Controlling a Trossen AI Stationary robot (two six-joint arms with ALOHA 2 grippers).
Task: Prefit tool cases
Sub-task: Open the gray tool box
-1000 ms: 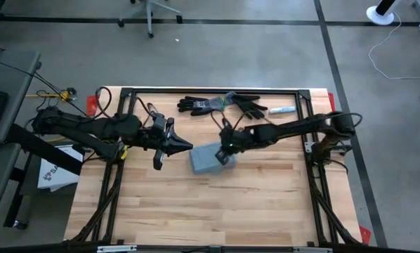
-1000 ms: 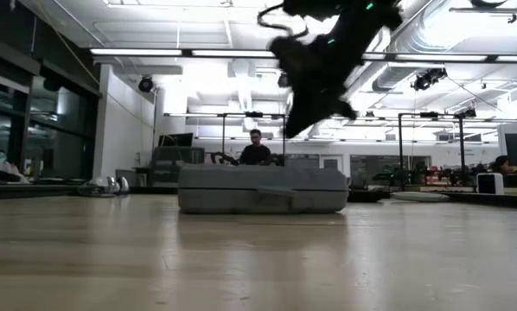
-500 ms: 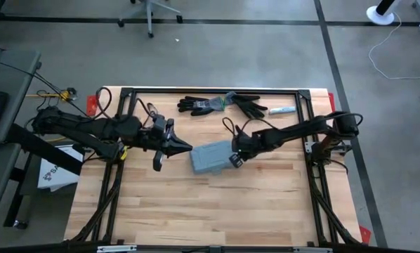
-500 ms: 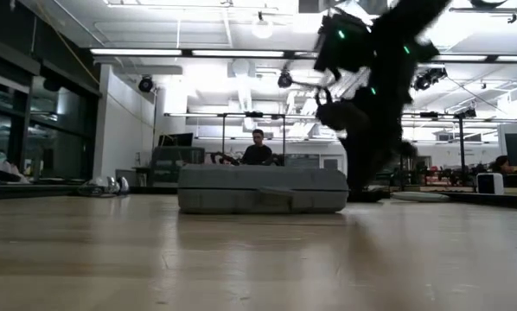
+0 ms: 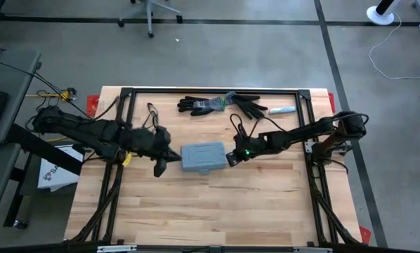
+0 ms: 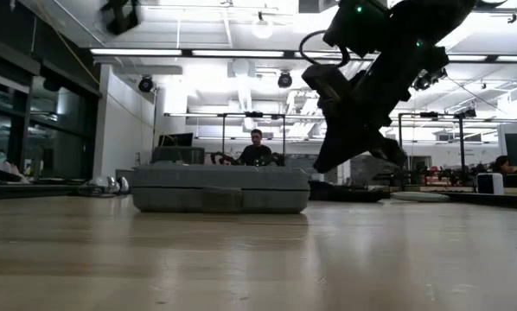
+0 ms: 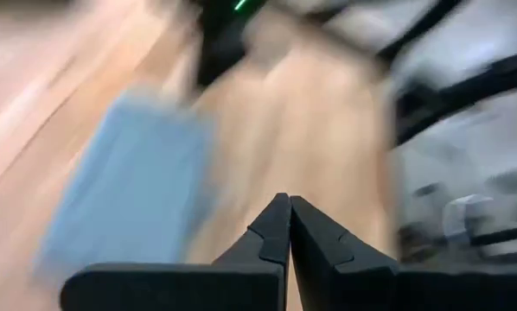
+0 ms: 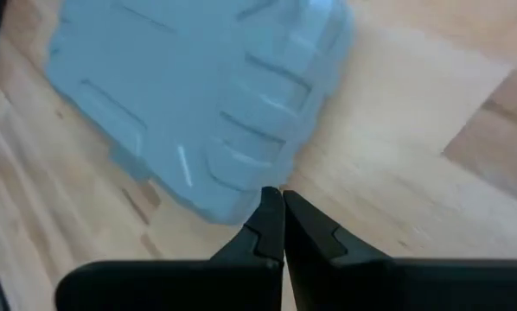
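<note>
The grey-blue tool case (image 5: 204, 157) is seen lying flat and closed on the wooden table (image 5: 196, 211), near its middle, with its long side across the table. In the low view the case (image 6: 220, 187) rests on the table surface, and a small latch tab is seen on its front edge. The left gripper (image 5: 169, 156) is still high above the table, moving down toward the left short end of the case; its fingers are pressed together and nothing is held between them. Its tip does not touch the case. The right gripper (image 5: 232, 157) is placed at the right short end of the case, also with the fingers closed together and empty. In the right wrist view the closed fingers (image 8: 271, 226) are seen at a rounded corner of the case (image 8: 198, 95), very close to it or touching it. A pair of black gloves (image 5: 220, 105) is lying at the far edge of the table, well apart from the case.
</note>
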